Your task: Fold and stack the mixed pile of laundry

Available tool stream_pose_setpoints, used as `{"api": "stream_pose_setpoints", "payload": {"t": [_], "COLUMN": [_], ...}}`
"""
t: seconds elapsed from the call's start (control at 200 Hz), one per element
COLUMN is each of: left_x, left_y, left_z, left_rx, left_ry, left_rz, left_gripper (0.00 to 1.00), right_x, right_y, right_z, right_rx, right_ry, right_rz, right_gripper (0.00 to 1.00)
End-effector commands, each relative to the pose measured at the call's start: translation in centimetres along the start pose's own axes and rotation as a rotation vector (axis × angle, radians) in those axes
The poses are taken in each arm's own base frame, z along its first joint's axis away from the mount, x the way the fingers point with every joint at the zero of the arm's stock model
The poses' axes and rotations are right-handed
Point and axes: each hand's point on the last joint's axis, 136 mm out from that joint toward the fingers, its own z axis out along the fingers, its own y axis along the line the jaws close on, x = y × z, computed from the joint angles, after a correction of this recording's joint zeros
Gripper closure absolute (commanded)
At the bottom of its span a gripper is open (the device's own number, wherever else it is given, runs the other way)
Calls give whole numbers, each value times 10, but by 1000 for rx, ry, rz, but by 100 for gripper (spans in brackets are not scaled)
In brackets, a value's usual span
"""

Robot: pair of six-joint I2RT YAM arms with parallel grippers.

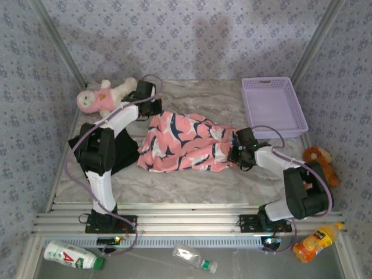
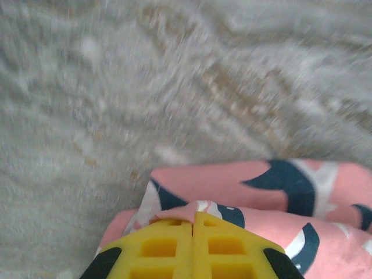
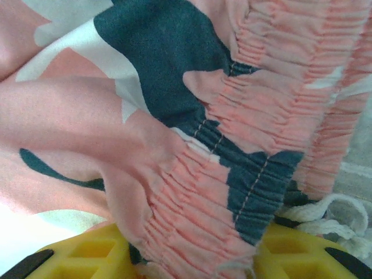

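Left fingers (image 2: 158,251) are pinching shut on the far end of the pink garment (image 1: 180,142), which is lying mid-tabletop (image 1: 203,181), while right fingers (image 3: 87,257) are straddling its gathered waistband, grip uncertain, likely to stretch it flat for folding.

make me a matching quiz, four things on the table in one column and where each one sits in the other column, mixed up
Things
1. pink garment
2. black T-shirt
3. lavender basket
4. plush toy

Places
A. far right corner
B. far left corner
C. middle of the table
D. left side, partly under the left arm

Pairs: 1-C, 2-D, 3-A, 4-B
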Motion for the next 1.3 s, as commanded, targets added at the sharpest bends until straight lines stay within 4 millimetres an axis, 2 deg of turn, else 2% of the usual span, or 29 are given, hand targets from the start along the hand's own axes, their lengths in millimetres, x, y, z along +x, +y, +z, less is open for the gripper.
{"api": "stream_pose_setpoints", "payload": {"t": [0.0, 0.155, 0.205, 0.24, 0.27, 0.32, 0.35, 0.48, 0.495, 0.555, 0.63, 0.73, 0.834, 0.914, 1.034, 1.139, 1.294], "left_x": [-35, -44, -41, -36, -39, -35, -34, -40, -32, -26, -8, 29, 83, 124, 163, 177, 175], "left_y": [-2, 14, 18, 21, 18, 17, 16, 5, 7, 2, -6, -11, -10, -5, 8, 29, 65], "left_z": [-17, 19, 32, 39, 40, 41, 39, 8, 8, -9, -27, -44, -50, -46, -36, -24, -16], "left_rx": [-10, -68, -83, -92, -90, -89, -84, -51, -55, -35, 11, 54, 70, 58, 0, -88, -237], "left_ry": [-71, -52, -9, 31, 43, 70, 76, 44, 60, 56, 66, 93, 138, 179, 193, 196, 189], "left_rz": [15, 3, -4, -8, -4, 2, 1, -3, -5, -9, -29, -68, -129, -184, -237, -242, -185], "left_gripper": [100, 100, 83, 78, 72, 53, 47, 37, 37, 36, 36, 36, 37, 37, 38, 38, 38], "right_x": [10, 9, 9, 9, 8, 6, 4, -4, -5, -6, -5, -3, -2, -1, -2, -1, 6], "right_y": [-23, -18, -14, -11, -9, -4, -2, 3, 3, 4, 5, 6, 9, 11, 13, 7, -18], "right_z": [6, 9, 9, 8, 7, 4, 1, -11, -12, -12, -12, -13, -14, -15, -17, -19, -25], "right_rx": [104, 77, 64, 54, 46, 27, 20, 14, 15, 14, 6, 4, -13, -26, -34, -1, 107], "right_ry": [40, 48, 52, 53, 51, 47, 43, 7, 0, -3, 3, 1, -11, -14, -20, -7, 47], "right_rz": [32, 26, 22, 15, 9, 0, -7, -26, -28, -43, -50, -56, -62, -63, -65, -79, -141], "right_gripper": [58, 55, 53, 52, 50, 47, 46, 44, 45, 47, 51, 56, 65, 74, 81, 85, 84]}}
